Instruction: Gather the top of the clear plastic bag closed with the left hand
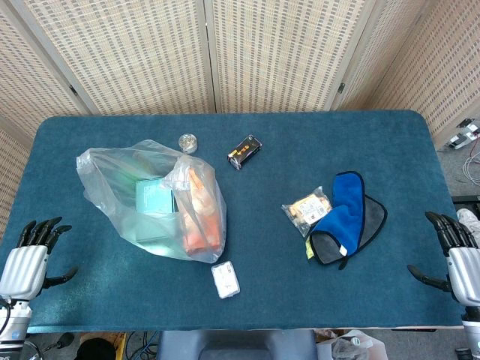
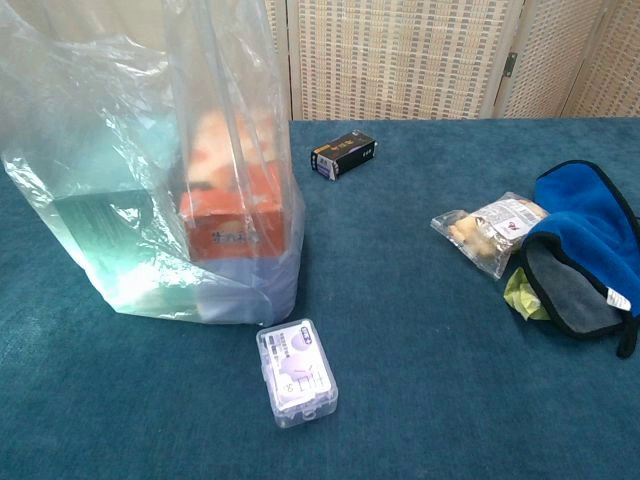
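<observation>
Wicker screens behind a blue-carpeted table.

Head view: bag sits in the left half of the table, mid-depth, mouth slack and spread, with a teal box and an orange box inside. Left hand is at the front-left corner, well apart from the bag, fingers spread, holding nothing. Right hand is at the front-right edge, fingers also apart and empty. Small clear case lies just beside the bag toward the front edge; round jar near its far side; dark pack toward the back edge; snack pouch and blue cloth right of centre.

Chest view: neither hand shows. Bag stands tall, top cropped out of frame, so where the rim sits is probably only readable from the head view. Case lies close to its base.

Risks: film is thin and slippery, so fingers may close on one layer only and leave the mouth gaping; pulling sideways could tip the boxes or drag the bag onto the case.
</observation>
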Action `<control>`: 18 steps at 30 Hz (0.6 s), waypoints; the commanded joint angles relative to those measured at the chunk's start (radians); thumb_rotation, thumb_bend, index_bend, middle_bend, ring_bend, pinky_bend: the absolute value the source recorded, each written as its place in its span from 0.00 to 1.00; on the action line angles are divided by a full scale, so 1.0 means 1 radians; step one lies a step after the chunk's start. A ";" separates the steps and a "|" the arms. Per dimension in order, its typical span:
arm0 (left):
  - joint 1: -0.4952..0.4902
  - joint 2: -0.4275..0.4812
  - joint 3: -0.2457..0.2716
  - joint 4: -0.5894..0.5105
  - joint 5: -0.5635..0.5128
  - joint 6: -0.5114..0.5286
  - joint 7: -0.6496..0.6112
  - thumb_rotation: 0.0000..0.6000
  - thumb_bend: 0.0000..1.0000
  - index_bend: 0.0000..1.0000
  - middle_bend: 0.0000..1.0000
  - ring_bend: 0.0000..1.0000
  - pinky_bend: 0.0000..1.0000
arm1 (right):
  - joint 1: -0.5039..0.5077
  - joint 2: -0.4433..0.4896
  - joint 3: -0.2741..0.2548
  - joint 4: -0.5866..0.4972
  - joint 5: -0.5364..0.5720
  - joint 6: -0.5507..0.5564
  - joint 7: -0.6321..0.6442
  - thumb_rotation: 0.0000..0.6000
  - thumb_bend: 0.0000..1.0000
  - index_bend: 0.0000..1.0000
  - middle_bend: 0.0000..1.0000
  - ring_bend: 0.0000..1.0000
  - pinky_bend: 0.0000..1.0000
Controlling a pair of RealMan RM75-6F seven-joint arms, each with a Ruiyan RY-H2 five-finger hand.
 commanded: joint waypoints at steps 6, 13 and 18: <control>-0.004 0.000 0.000 0.004 -0.003 -0.007 -0.005 1.00 0.14 0.22 0.09 0.10 0.00 | 0.009 0.002 0.004 -0.004 -0.001 -0.010 -0.004 1.00 0.14 0.06 0.10 0.07 0.13; -0.008 0.013 -0.003 0.003 0.002 -0.012 -0.036 1.00 0.14 0.22 0.09 0.10 0.00 | 0.010 0.004 0.006 -0.006 -0.004 -0.007 0.000 1.00 0.14 0.06 0.10 0.07 0.13; -0.017 0.034 0.000 -0.003 0.014 -0.036 -0.089 1.00 0.14 0.22 0.09 0.10 0.00 | 0.011 0.007 0.005 -0.007 -0.009 -0.005 0.004 1.00 0.14 0.06 0.10 0.07 0.13</control>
